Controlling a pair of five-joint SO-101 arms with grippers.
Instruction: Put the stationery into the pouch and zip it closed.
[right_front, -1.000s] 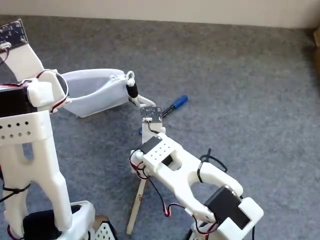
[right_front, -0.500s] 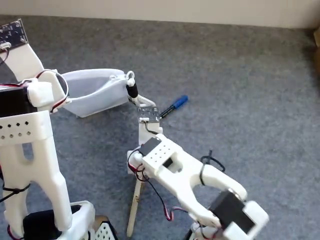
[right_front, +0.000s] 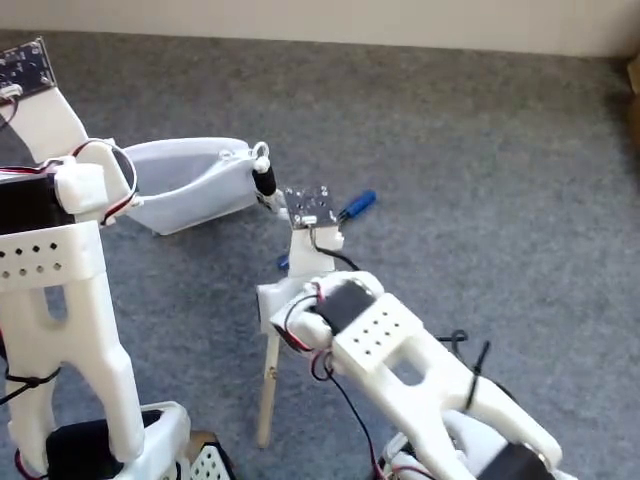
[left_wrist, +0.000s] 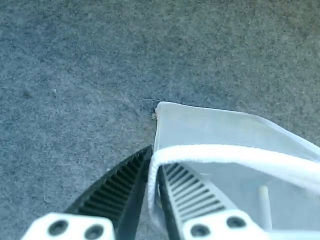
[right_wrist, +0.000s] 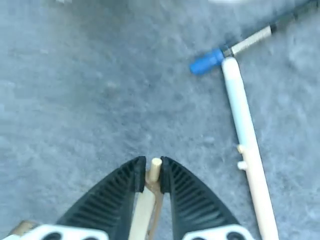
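So my right end effector (right_wrist: 152, 163) pinched the thin wooden stick (right_front: 267, 400), its long axis aimed ahead, to the right of the open white translucent pouch (right_front: 190, 190), whose rim my left end effector (left_wrist: 154, 161) clamped.

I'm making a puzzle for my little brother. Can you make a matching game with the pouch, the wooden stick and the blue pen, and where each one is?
Things:
1. pouch
2. wooden stick
3. blue pen

Places:
A. lying loose on the carpet
B. clamped in the right gripper
C. edge pinched in the left gripper

Pairs: 1-C, 2-B, 3-A
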